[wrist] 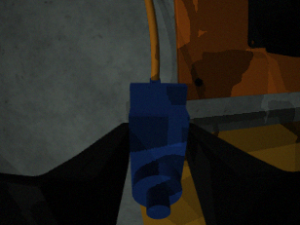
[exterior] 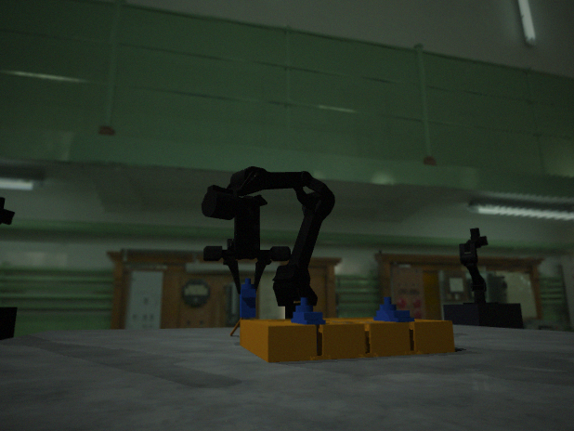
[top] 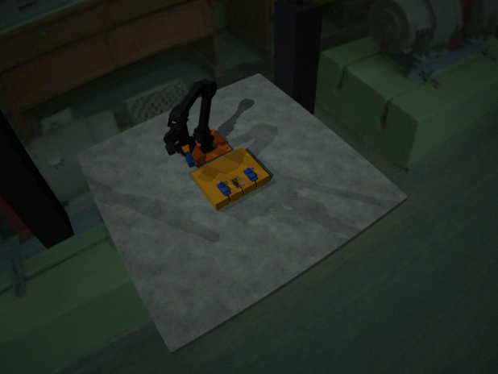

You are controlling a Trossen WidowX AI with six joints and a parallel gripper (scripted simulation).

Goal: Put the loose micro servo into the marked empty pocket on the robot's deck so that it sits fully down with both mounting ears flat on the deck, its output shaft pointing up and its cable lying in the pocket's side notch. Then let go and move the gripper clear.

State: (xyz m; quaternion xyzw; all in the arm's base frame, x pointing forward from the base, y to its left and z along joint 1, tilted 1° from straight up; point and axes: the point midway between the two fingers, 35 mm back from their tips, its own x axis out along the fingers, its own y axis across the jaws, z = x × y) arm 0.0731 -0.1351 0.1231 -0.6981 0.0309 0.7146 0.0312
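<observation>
Two black tapered fingers of the claw (exterior: 247, 289) (wrist: 158, 145) are closed partway, gripping the loose blue box-shaped micro servo (top: 189, 159) (exterior: 248, 302) (wrist: 157, 131) above the grey stone-like counter (top: 258, 258) (exterior: 139, 390) (wrist: 63, 82), near the yellow block-shaped deck (top: 213, 171) (exterior: 293, 343) (wrist: 263, 145).

One black arm (exterior: 316, 223), bent over at the elbow, its gripper (exterior: 247, 283) pointing down and closed on a blue micro servo (exterior: 248, 304), shaft upward; one orange cable (exterior: 235, 328), slanting down from the servo; one yellow deck (exterior: 293, 343), slotted along its front, on a grey table top (exterior: 139, 381); two further blue servos (exterior: 307, 317), seated in the deck, well apart, shafts up.
</observation>
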